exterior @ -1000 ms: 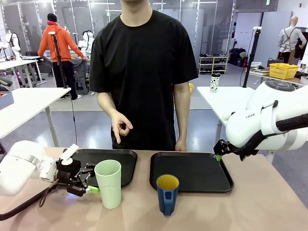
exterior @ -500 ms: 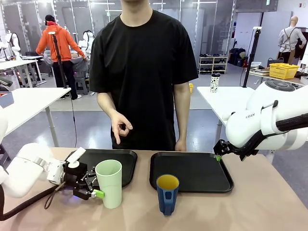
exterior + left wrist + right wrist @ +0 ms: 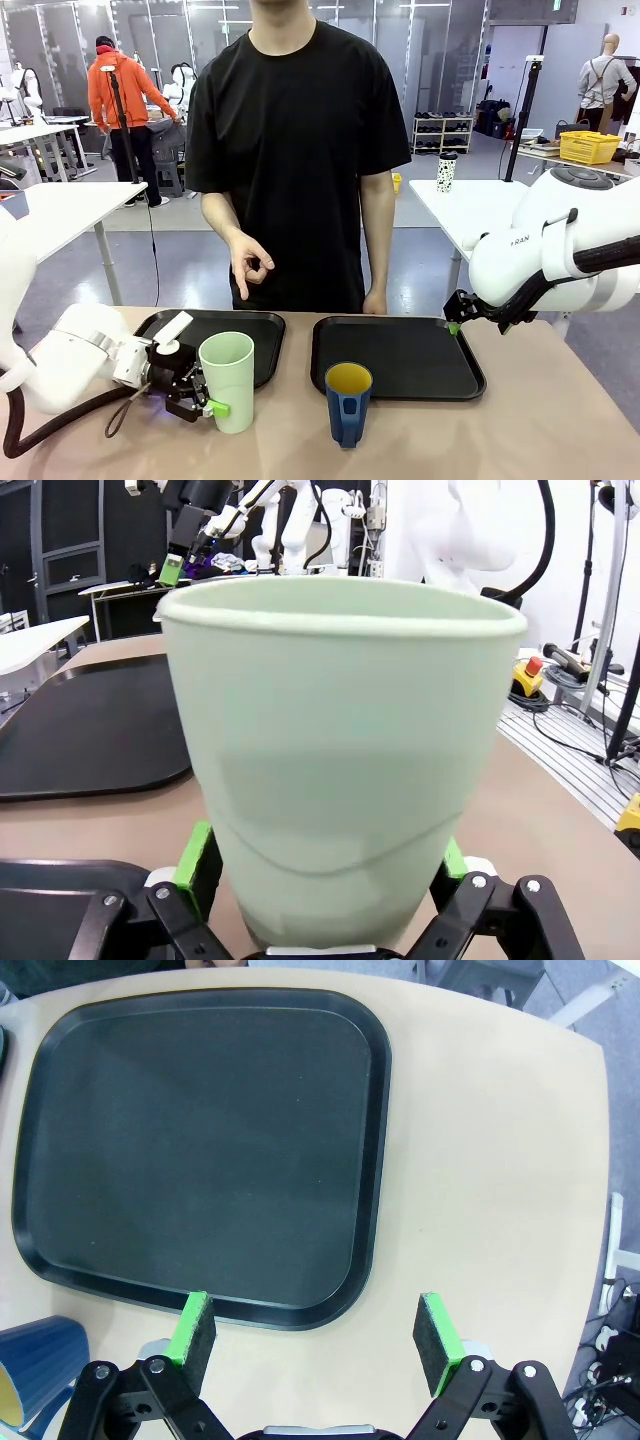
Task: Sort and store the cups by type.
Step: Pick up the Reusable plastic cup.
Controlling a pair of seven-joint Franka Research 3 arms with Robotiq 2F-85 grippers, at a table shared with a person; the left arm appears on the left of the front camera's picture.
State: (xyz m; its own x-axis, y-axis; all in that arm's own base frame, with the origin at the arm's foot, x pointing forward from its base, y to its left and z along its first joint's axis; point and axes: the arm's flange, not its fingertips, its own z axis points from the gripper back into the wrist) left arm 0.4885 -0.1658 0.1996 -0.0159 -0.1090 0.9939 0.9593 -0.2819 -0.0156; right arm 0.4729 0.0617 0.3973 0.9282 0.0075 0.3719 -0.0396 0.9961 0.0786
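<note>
**Front view:** The left hand (image 3: 206,392) lies low on the desk (image 3: 540,420), pointing sideways. The pale green tumbler (image 3: 227,378) stands straight up at 3 o'clock from it, right at its fingertips. This hand is much nearer to the tumbler than the right hand (image 3: 455,320) is. The dark blue mug (image 3: 347,402) stands by itself at 3 o'clock from the tumbler, in front of the right tray (image 3: 400,355). The left tray (image 3: 245,335) is just behind the tumbler.

**Left wrist view:** The left hand (image 3: 322,858) is spread wide. The tumbler (image 3: 340,730) stands tall between the green pads (image 3: 195,852), one pad on each side. I cannot tell if the pads touch it yet. I think the next move is a squeeze.

**Right wrist view:** The right hand (image 3: 315,1330) is wide open and holds nothing. It hangs over the front rim of the black tray (image 3: 200,1140). The blue mug (image 3: 35,1370) is at 8 o'clock from it.
</note>
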